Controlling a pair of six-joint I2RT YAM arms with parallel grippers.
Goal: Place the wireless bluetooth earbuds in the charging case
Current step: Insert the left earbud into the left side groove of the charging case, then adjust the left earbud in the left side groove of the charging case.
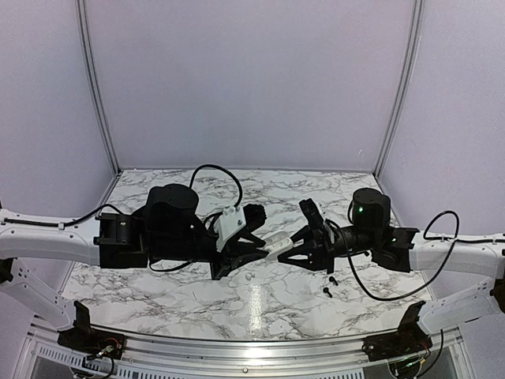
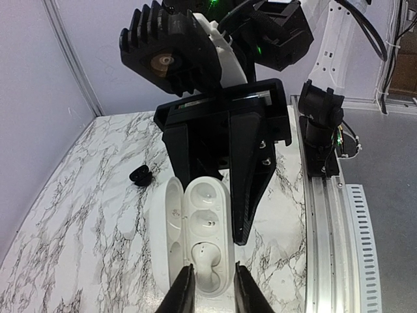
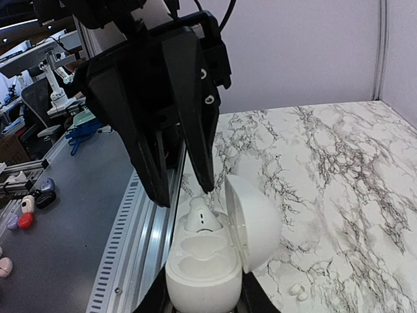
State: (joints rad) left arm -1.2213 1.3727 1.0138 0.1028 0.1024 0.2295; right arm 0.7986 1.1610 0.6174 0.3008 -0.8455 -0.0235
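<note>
Earbuds: one seated white earbud point(image 2: 202, 255) sits in the end well of the charging case point(image 2: 207, 218), right between the left gripper point(image 2: 212, 287) tips. Jaws narrow; can't tell if they pinch anything. Right gripper point(image 1: 301, 245) clamps the case from the opposite end, lid open. Case long axis runs arm to arm, with the empty wells toward the right gripper. Loose white earbud point(image 3: 298, 289) lies on the table point(image 3: 339, 163), lower right of the right wrist view. Black earbud point(image 1: 327, 291) plus one beside it, lower right of centre in the top view. Left arm looks freer to fetch.
</note>
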